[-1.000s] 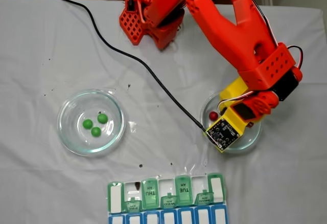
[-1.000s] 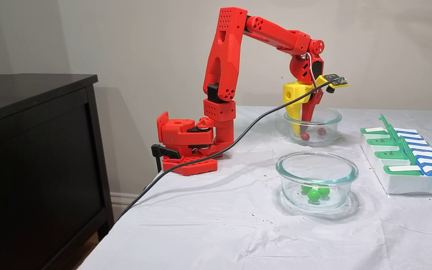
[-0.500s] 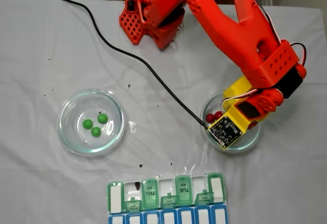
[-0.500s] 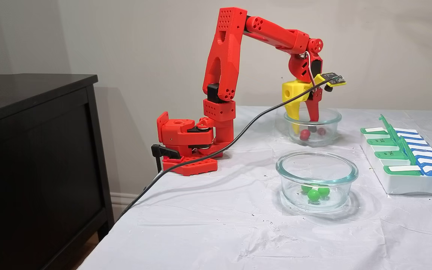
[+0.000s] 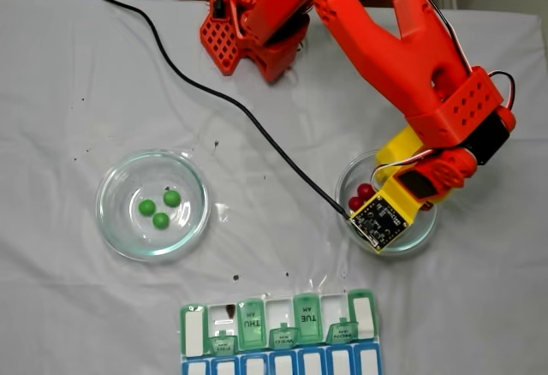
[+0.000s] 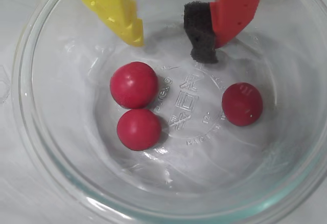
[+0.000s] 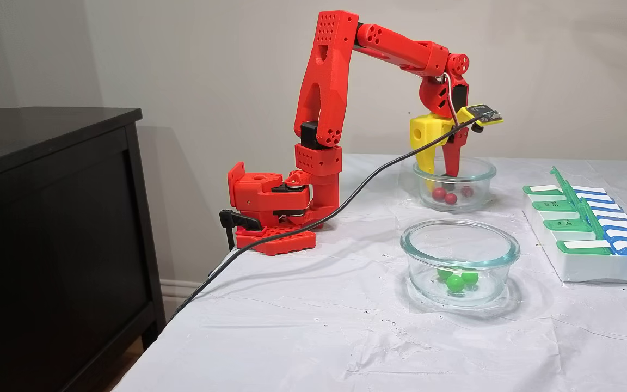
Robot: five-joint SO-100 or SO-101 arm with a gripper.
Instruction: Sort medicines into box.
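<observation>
Three red medicines lie in a clear glass dish (image 6: 23, 111): two touching (image 6: 134, 84) (image 6: 138, 129) and one apart (image 6: 242, 104). My gripper (image 6: 168, 42) hangs open just above the dish floor, behind the balls, with nothing between its yellow finger (image 6: 122, 14) and its red finger's black pad (image 6: 202, 37). In a fixed view from the side the gripper (image 7: 440, 175) reaches down into the far dish (image 7: 477, 163). Three green medicines (image 5: 161, 208) sit in the other dish (image 5: 107, 221). The box (image 5: 278, 332) lies at the table's near edge, some green lids raised.
A black cable (image 5: 223, 97) runs across the white cloth from the far left to the wrist camera board (image 5: 377, 221). The arm's red base (image 7: 270, 209) stands at the table's back edge. A dark cabinet (image 7: 47, 218) stands beside the table.
The fingers have spread apart inside the dish. The red balls have rolled; two now lie together at the dish's left in the view from above.
</observation>
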